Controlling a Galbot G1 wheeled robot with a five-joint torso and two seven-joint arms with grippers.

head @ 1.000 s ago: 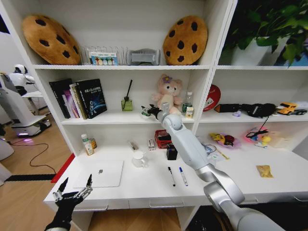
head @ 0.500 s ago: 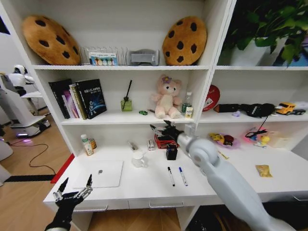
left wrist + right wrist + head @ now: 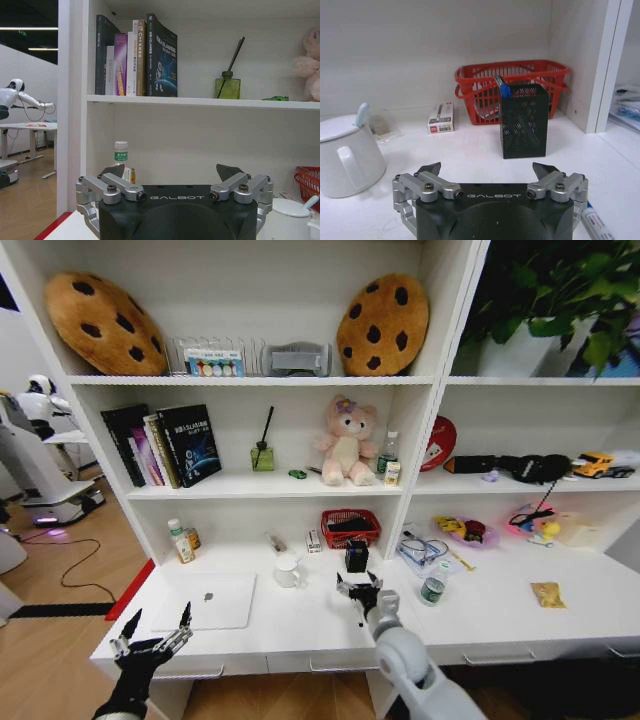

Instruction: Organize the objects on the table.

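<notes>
Your right hand (image 3: 358, 590) hangs low over the desk (image 3: 300, 625) just in front of the black mesh pen holder (image 3: 523, 120), fingers spread apart, holding nothing. The right wrist view catches a blue-tipped pen (image 3: 594, 224) lying flat on the desk right beside the hand. Judged from looks, the pens are light, stiff and slick, and will roll; pinch one across the middle of the barrel, not the cap. The clear plastic bottle stands on the side of the holder away from the mug: light, rigid, grip its body from the sides. The silver laptop (image 3: 213, 601) lies flat to the left of the white mug (image 3: 289, 570); thin and heavier, so take an edge. Your left hand (image 3: 152, 642) idles off the desk's front corner near the laptop, fingers apart, empty.
</notes>
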